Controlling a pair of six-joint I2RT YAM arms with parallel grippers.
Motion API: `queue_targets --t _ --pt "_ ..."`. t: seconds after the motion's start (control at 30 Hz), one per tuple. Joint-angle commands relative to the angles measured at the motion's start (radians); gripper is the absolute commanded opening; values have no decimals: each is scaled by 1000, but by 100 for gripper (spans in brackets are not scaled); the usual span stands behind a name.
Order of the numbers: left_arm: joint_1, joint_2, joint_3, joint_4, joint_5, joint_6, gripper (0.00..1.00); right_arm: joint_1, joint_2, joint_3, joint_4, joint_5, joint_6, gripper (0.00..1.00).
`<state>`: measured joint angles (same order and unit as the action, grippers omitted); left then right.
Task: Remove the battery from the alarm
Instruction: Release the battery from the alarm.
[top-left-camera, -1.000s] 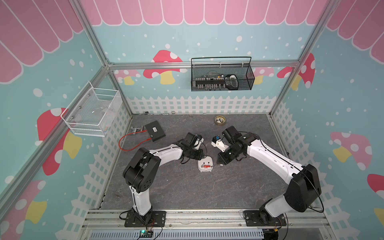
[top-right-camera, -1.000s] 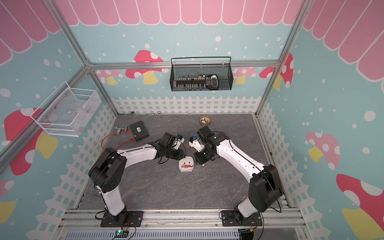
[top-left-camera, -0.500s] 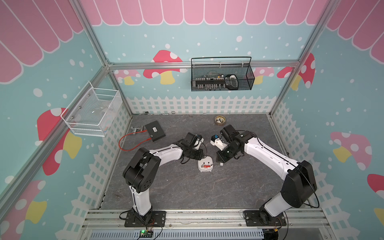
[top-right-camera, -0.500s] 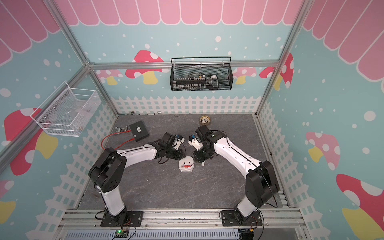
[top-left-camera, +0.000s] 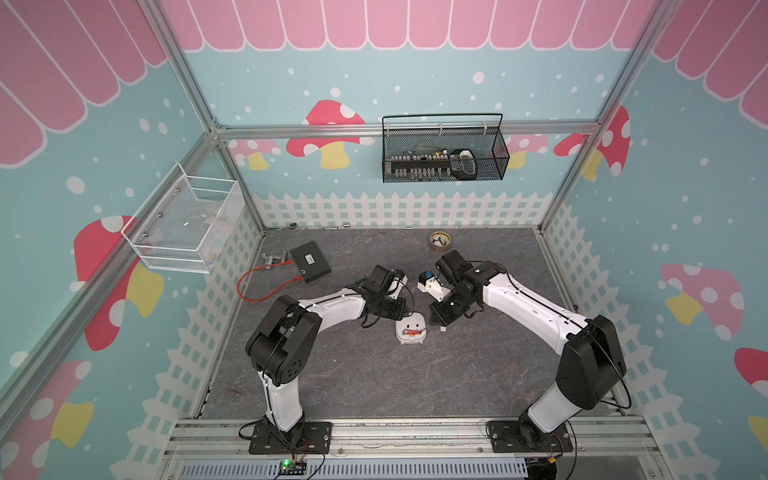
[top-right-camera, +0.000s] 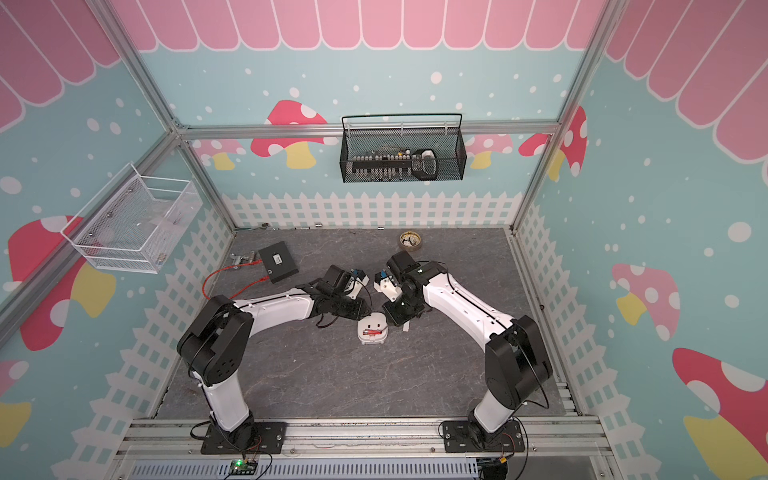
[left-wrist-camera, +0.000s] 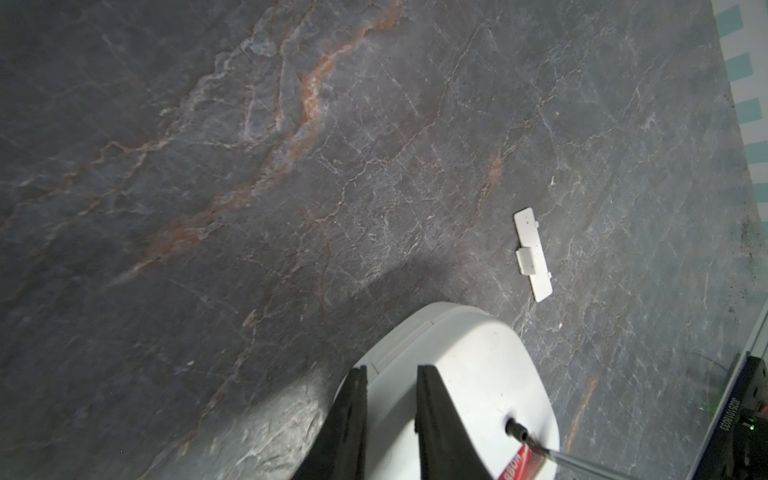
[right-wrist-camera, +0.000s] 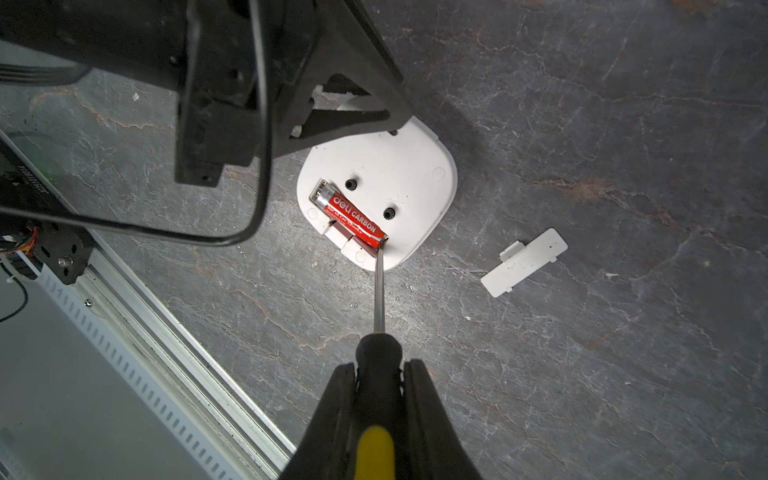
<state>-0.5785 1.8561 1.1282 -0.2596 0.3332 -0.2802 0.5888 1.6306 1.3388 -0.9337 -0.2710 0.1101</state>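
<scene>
A dark stone-patterned table (top-left-camera: 374, 374) is shown. On it are laid the alarm (top-left-camera: 411, 330), face down, a white cover (right-wrist-camera: 524, 262) near it, a black box (top-left-camera: 310, 262) with a red cable (top-left-camera: 238, 287), and a brass dial (top-left-camera: 440, 240) towards the back.

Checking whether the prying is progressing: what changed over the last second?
The right arm swung its elbow slightly inward, nudging the right gripper and its screwdriver toward the alarm. The battery is still in its recess; the alarm, cover plate and left gripper have not moved.
</scene>
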Motion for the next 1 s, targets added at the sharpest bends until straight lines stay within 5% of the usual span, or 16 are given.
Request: queue_targets --t 0.0,0.5,0.97 --pt "-15 42 -36 -130 -49 22 23 16 21 5 2 -2 -1 0" --pt "-15 38 -36 -130 -53 24 23 44 38 38 25 -15 12 0" --pt "-15 34 -36 -131 -53 24 23 39 -20 98 -33 141 52 0"
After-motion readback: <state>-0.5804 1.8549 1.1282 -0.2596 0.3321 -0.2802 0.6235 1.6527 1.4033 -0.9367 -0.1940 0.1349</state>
